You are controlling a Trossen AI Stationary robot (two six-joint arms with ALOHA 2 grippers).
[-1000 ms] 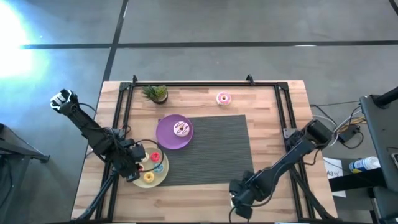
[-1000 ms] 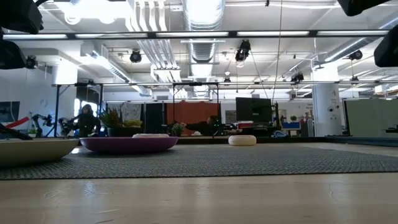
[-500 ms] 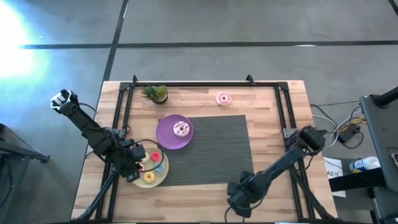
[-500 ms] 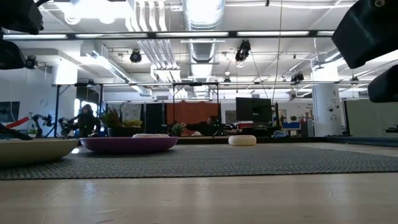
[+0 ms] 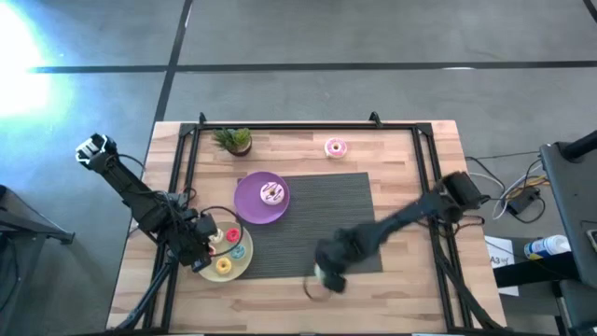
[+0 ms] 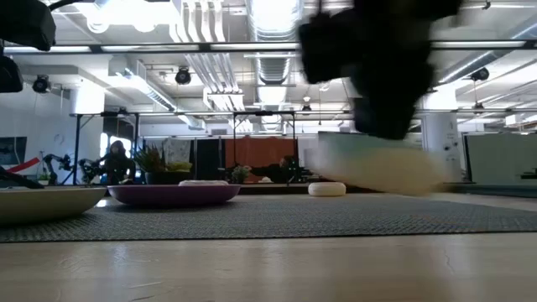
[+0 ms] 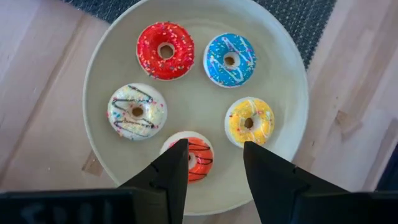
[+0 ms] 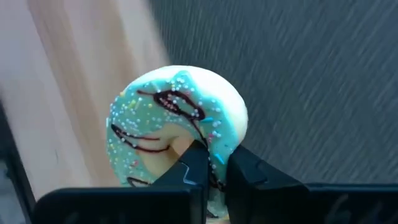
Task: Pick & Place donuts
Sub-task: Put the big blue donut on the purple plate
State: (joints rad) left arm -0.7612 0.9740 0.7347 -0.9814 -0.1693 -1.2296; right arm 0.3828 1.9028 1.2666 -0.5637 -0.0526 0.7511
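Note:
My right gripper (image 5: 326,271) is shut on a green-iced donut (image 8: 177,124) above the near edge of the dark mat (image 5: 317,215); it shows blurred in the low view (image 6: 377,164). My left gripper (image 7: 214,168) is open above a cream plate (image 7: 99,74) that holds red (image 7: 165,50), blue (image 7: 230,59), white (image 7: 137,111), yellow (image 7: 249,121) and orange (image 7: 196,155) donuts lying flat. A pink-and-white donut (image 5: 272,193) lies on the purple plate (image 5: 250,207). A pink donut (image 5: 335,147) lies on the wood near the far edge. My right gripper pinches the green-iced donut's ring (image 8: 214,155) between its two fingers, one finger at the hole and one on the outer rim. The donut hangs roughly flat beyond the fingertips, its iced face toward the camera, lifted clear of the mat.
A small potted plant (image 5: 233,140) stands at the far left of the table. A black frame rail (image 5: 308,126) runs along the far edge and down both sides. The mat's middle and right part are bare.
My right gripper has swung from the table's near edge toward the left and far side, out over the mat's near edge, carrying the green-iced donut. It has come into the low view from the right.

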